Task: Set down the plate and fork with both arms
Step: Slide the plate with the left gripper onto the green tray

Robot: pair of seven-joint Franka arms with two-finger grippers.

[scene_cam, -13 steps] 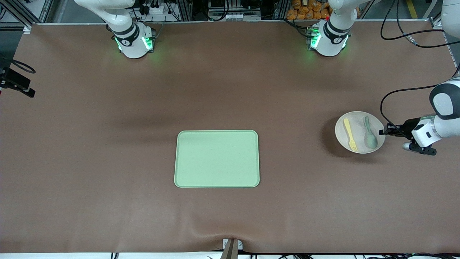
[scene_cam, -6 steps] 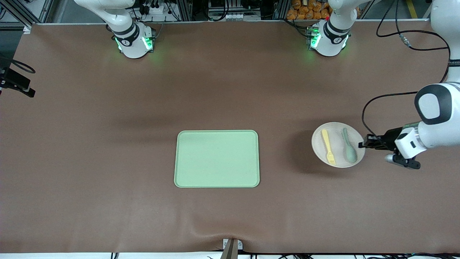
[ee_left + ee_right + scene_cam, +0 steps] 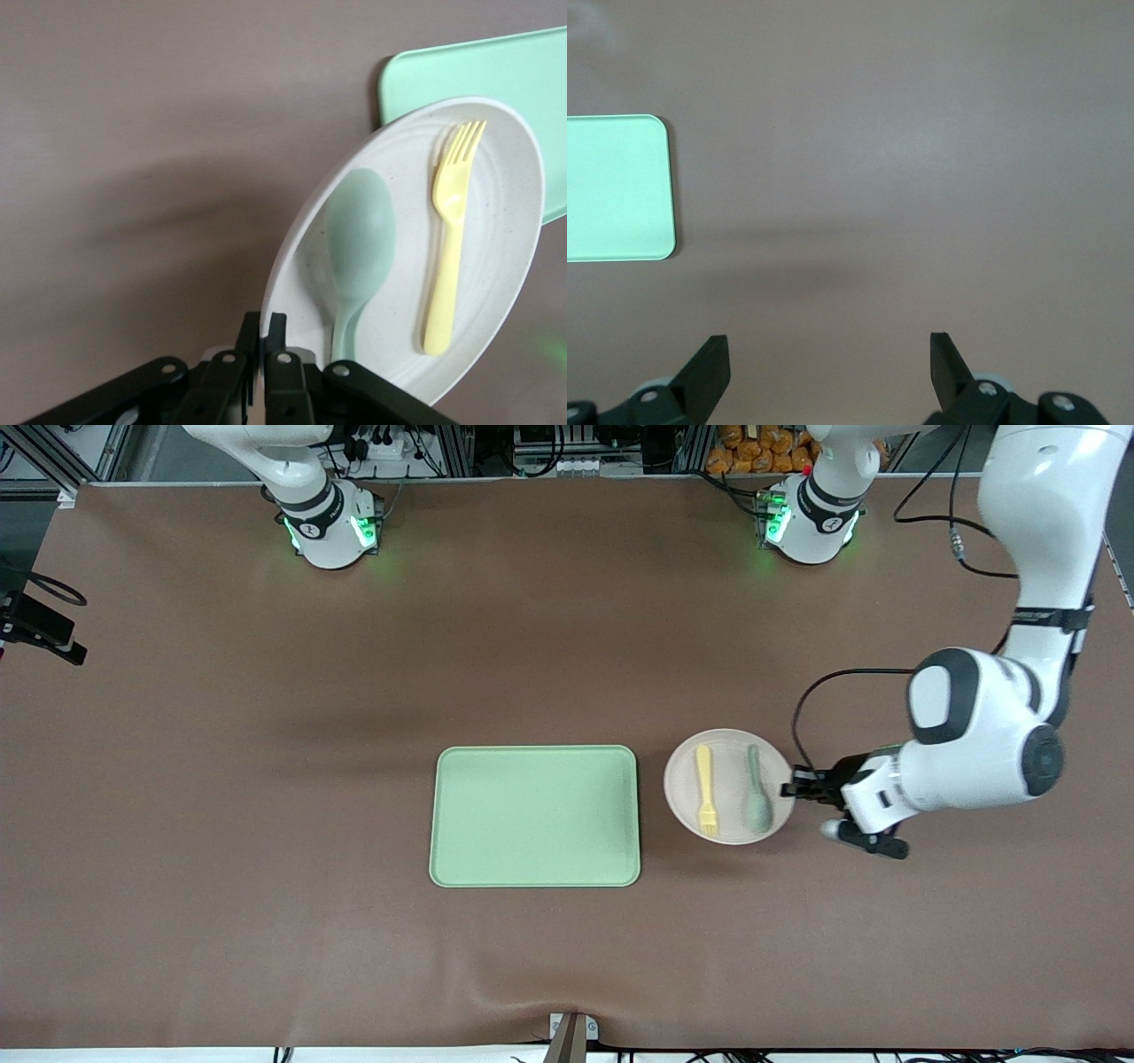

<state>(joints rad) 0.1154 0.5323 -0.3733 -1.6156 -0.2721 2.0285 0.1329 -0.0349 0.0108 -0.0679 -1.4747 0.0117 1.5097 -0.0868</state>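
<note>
The off-white plate (image 3: 728,769) hangs well above the brown table, beside the tray's edge that faces the left arm's end. On it lie the pale yellow fork (image 3: 705,790) and a grey-green spoon (image 3: 756,802), side by side. My left gripper (image 3: 791,789) is shut on the plate's rim. In the left wrist view the plate (image 3: 500,221) tilts away from my left gripper (image 3: 270,341), carrying the fork (image 3: 447,239) and the spoon (image 3: 359,239). My right gripper (image 3: 829,354) is open and empty above bare table, and shows at the left edge of the front view.
The light green tray (image 3: 534,816) lies flat in the middle of the table; its corner shows in both wrist views (image 3: 478,80) (image 3: 616,186). My right gripper (image 3: 40,633) juts in at the right arm's end.
My left arm has carried the plate, with fork and spoon on it, from the left arm's end of the table to right beside the tray. The right arm has not moved.
</note>
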